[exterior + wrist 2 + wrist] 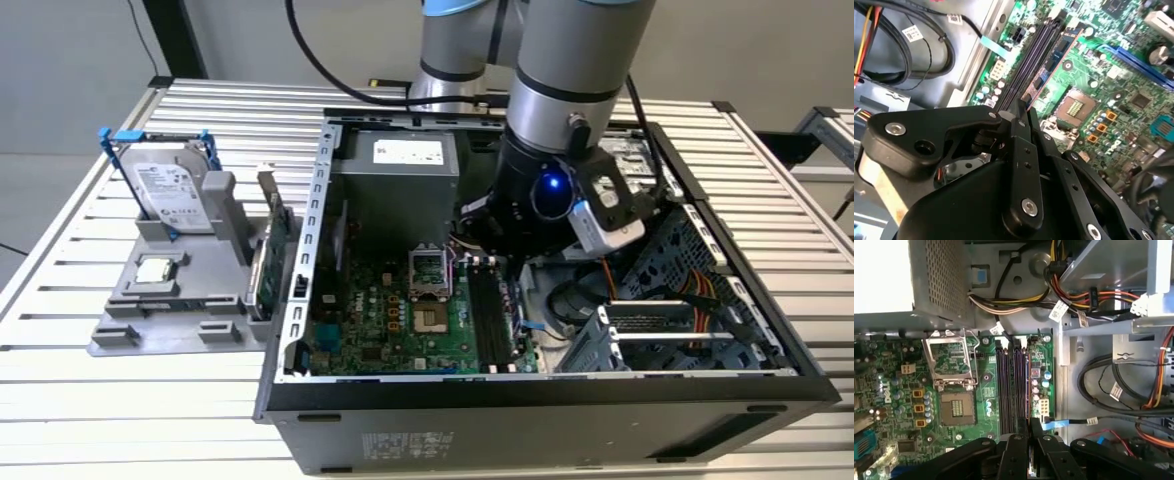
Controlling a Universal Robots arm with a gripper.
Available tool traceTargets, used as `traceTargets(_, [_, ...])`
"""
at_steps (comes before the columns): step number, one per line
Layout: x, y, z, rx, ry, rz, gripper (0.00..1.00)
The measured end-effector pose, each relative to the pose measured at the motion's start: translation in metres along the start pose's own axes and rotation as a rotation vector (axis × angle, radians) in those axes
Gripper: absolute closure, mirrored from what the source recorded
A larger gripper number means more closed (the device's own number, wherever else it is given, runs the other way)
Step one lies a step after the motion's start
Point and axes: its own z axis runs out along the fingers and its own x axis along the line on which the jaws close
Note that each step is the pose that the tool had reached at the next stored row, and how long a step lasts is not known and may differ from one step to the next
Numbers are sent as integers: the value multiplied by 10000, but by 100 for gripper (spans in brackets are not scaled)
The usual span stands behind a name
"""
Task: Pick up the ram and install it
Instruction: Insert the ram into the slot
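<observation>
I had the claw (pixel 1024 107) pinching the thin bluish ram stick (pixel 1051 62), edge squared over the black memory slots (pixel 1013 385) beneath it.

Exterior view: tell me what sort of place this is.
Likely a robotics lab or test bench for computer assembly. An open PC case lies on a slatted metal table, a robot arm reaches into it, and a grey fixture beside it holds a hard drive.

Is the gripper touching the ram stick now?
Touching. In the second wrist view the gripper is closed on the near end of the ram, which stands on edge above the black memory slots.
</observation>
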Motion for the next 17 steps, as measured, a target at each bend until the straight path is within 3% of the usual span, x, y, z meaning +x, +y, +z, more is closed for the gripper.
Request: traceTargets(17, [-65,33,265,1,-30,-77,100])
